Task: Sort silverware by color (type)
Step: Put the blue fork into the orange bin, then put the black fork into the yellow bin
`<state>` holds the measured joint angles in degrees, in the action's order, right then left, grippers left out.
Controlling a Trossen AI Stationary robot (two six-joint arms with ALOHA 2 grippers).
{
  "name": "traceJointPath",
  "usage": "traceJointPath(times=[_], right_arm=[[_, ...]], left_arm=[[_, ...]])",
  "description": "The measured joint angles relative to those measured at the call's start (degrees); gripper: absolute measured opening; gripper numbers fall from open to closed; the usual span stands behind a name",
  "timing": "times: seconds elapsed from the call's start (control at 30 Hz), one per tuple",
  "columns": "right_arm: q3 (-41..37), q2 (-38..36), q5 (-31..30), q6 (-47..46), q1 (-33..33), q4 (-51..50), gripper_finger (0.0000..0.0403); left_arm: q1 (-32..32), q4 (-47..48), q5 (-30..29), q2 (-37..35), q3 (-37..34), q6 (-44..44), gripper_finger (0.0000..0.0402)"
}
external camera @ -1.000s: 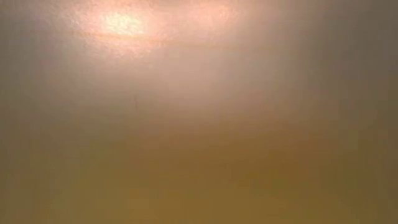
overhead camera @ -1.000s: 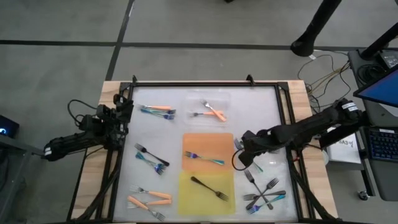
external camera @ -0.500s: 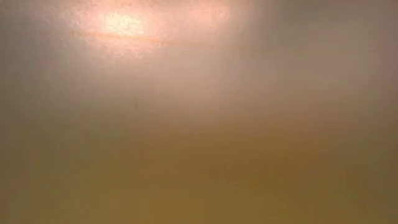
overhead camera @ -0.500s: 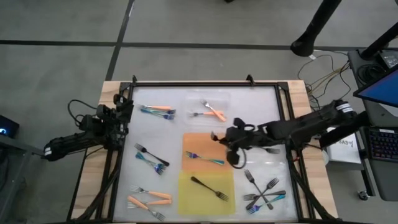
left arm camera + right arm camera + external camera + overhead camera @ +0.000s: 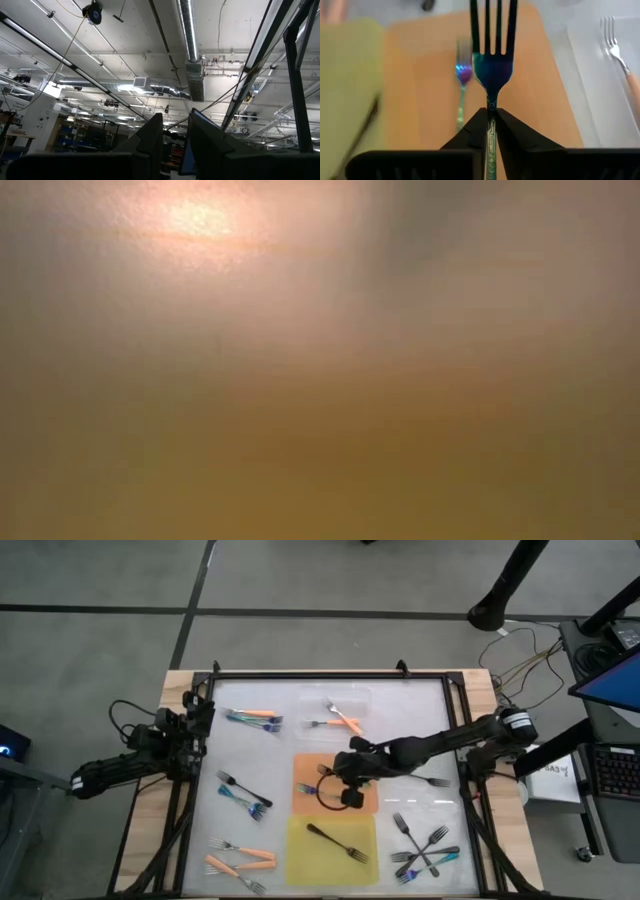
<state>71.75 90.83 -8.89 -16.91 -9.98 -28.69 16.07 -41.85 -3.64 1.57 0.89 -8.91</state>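
My right gripper [image 5: 336,780] reaches over the orange tray [image 5: 310,772] at the table's middle, shut on a teal-handled fork [image 5: 492,70] whose blue-sheen tines stick out ahead of the fingers. A second teal fork [image 5: 462,90] lies flat on that tray. One black fork [image 5: 336,843] lies on the yellow tray [image 5: 300,860]. Orange-handled forks [image 5: 343,721] lie in the clear tray. My left gripper [image 5: 176,131] waits at the table's left edge, pointing up at the ceiling, its fingers a little apart with nothing between them. My right gripper pinches the teal fork between its two fingers at the top of the handle [image 5: 491,111], just behind the head. The fingers slant down toward the table's left and the fork runs on in line with them, tines forward. It looks lifted clear above the orange tray.
Loose forks lie in groups on the white mat: teal and orange at far left [image 5: 255,717], black and teal at mid left [image 5: 245,796], orange at near left [image 5: 240,860], a crossed black and teal pile at near right [image 5: 424,850]. A single fork [image 5: 436,781] lies under the right arm.
My right gripper has travelled from beside the near-right pile toward the table's left, rising a little, and now hangs over the orange tray. Its wrist has rolled on the way. The teal fork has gone with it.
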Motion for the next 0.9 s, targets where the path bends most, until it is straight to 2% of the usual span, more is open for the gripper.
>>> traceJointPath(times=[0.33, 0.47, 0.53, 0.67, 0.77, 0.9], right_arm=[[3.98, -1.53, -0.08, -1.79, 0.0, -10.77, 0.01], [3.97, -2.86, -0.68, -8.46, 0.0, -22.09, 0.0107], [3.62, -3.47, -2.96, -13.2, -0.02, -29.56, 0.0108], [1.57, -4.01, -4.77, -21.04, 0.02, -40.81, 0.0109], [-2.02, -4.4, -4.25, -23.02, 0.0, -41.35, 0.0109], [-8.37, -4.51, -0.23, -23.37, 0.11, -41.09, 0.0109]], left_arm=[[0.0, 0.0, -0.02, 0.0, -0.01, 0.0, 0.0075], [0.0, 0.13, -0.02, 0.0, 0.0, 0.0, 0.0075], [-0.02, 0.36, 0.0, 0.0, -0.01, 0.0, 0.0075], [-0.01, 0.44, -0.01, 0.0, -0.02, 0.0, 0.0075], [-0.02, 0.48, 0.0, 0.0, -0.02, 0.0, 0.0075], [0.0, 0.59, -0.02, 0.02, 0.0, 0.0, 0.0075]])
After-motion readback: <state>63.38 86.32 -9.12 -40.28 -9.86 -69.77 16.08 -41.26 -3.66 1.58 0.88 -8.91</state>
